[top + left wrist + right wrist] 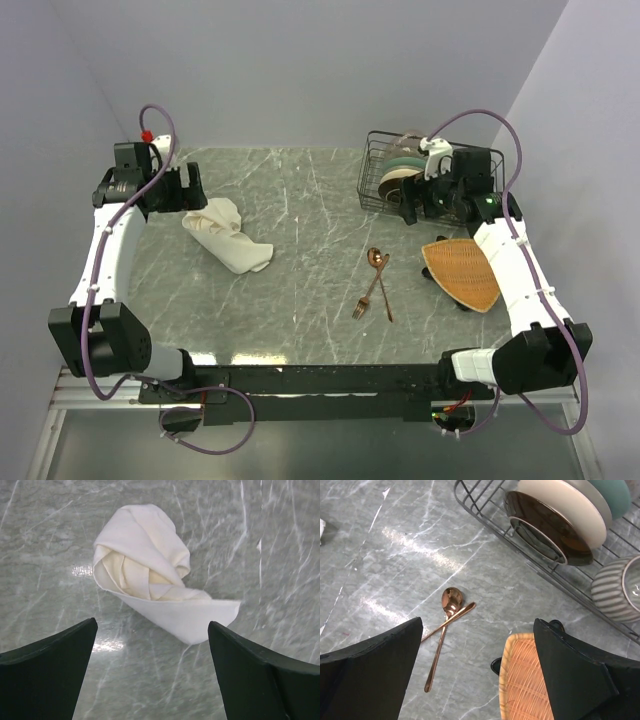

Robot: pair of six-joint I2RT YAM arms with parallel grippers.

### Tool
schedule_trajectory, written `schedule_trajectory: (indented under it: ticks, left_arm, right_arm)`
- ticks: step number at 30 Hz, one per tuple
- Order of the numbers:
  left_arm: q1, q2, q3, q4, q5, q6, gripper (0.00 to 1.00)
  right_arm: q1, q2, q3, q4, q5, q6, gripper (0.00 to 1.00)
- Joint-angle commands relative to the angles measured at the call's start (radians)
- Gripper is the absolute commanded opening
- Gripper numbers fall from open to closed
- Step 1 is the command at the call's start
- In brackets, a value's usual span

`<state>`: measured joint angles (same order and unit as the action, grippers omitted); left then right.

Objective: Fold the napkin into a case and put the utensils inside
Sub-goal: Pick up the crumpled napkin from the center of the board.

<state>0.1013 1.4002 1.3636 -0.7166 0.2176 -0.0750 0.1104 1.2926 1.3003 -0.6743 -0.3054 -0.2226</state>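
Top external view puts the bunched napkin at nine o'clock on the counter, just beside the left gripper, spread wide — poised, I'd judge, to flatten it — while the crossed utensils wait at four o'clock, below the equally wide right gripper.

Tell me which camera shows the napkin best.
Left wrist: the napkin lies crumpled mid-frame, with its folds clear. Top external shows it small, with the fold detail lost. Right wrist shows only a white sliver at its left edge, perhaps the napkin.
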Motion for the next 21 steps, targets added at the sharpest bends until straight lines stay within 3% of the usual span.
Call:
schedule_trajectory:
  ticks: [1, 2, 4, 11, 21]
  left_arm:
    - [0.0, 0.022, 0.051, -0.082, 0.112, 0.236, 0.99]
    - [-0.002, 0.042, 0.058, -0.113, 0.136, 0.347, 0.99]
    - [-0.002, 0.055, 0.06, -0.135, 0.158, 0.426, 0.99]
    - [-0.018, 0.229, 0.074, -0.211, 0.051, 0.71, 0.99]
    - [-0.069, 0.353, 0.043, -0.166, 0.002, 0.882, 0.99]
  right_arm:
    - [-0.005, 0.017, 0.033, -0.008, -0.037, -0.014, 1.0]
    - [-0.003, 0.026, 0.04, -0.028, -0.037, -0.014, 1.0]
    - [-0.005, 0.045, 0.056, -0.045, -0.043, -0.024, 1.0]
    - [-0.005, 0.074, 0.068, -0.105, -0.051, -0.034, 1.0]
    - [-0.005, 0.097, 0.076, -0.146, -0.054, -0.031, 1.0]
